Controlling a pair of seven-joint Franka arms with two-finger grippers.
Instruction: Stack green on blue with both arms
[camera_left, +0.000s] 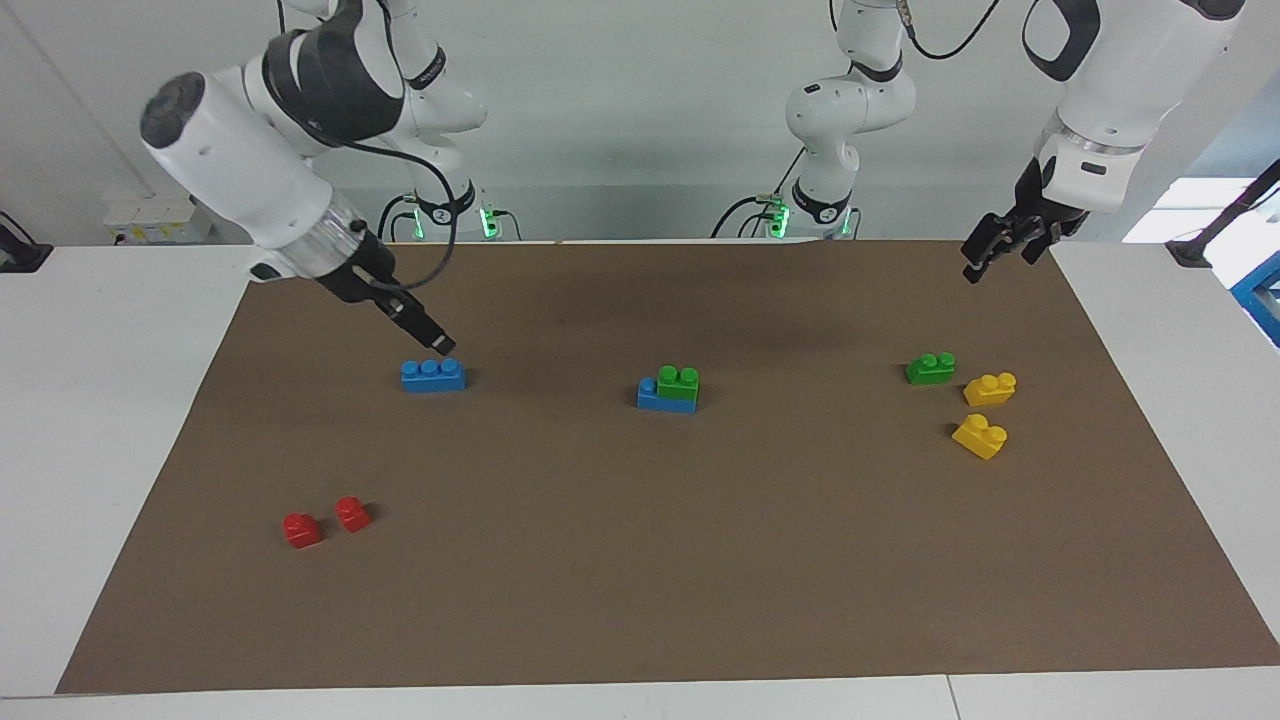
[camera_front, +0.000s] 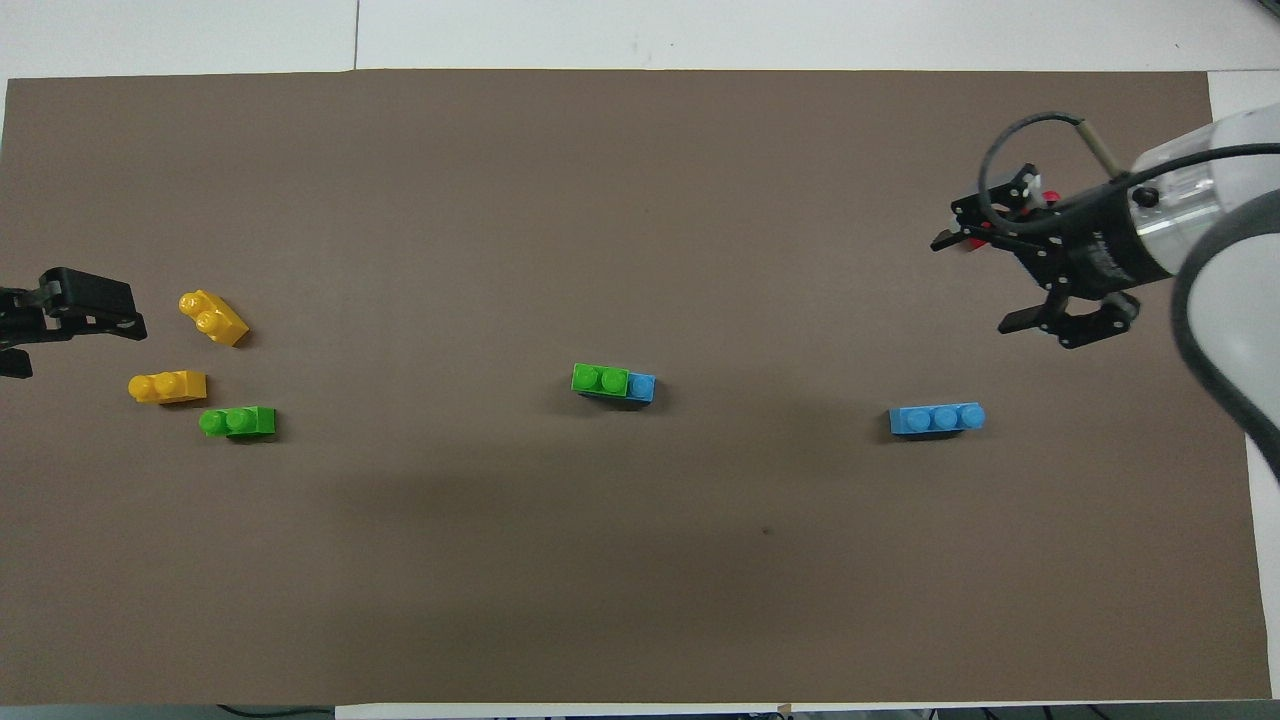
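In the facing view, the right hand (camera_left: 440, 343) hangs well above the free blue brick (camera_left: 433, 375), at the end of it toward the bench's middle; whether its fingers are parted I cannot tell here. Coming down off-centre, it could tip or skid that brick rather than seat around it. The left hand (camera_left: 985, 253) hangs over the middle of the mat's end edge, well apart from the loose green brick (camera_left: 930, 368), holding nothing. Two yellow bricks (camera_left: 985, 410) lie just beside the green one, farther from the robots, so a wide approach could knock them. At mid-bench one green brick (camera_left: 678, 383) already sits on a blue brick (camera_left: 665, 396).

In the overhead view, the right hand (camera_front: 975, 283) shows its fingers spread wide and empty, covering the red bricks (camera_front: 1049, 196). The left hand (camera_front: 70, 320) sits at the picture's edge, its opening unclear. Bare brown mat (camera_front: 640, 580) surrounds the free blue brick (camera_front: 937, 418) and the stack (camera_front: 613, 382), leaving generous room; only the green brick (camera_front: 238, 421) is crowded.
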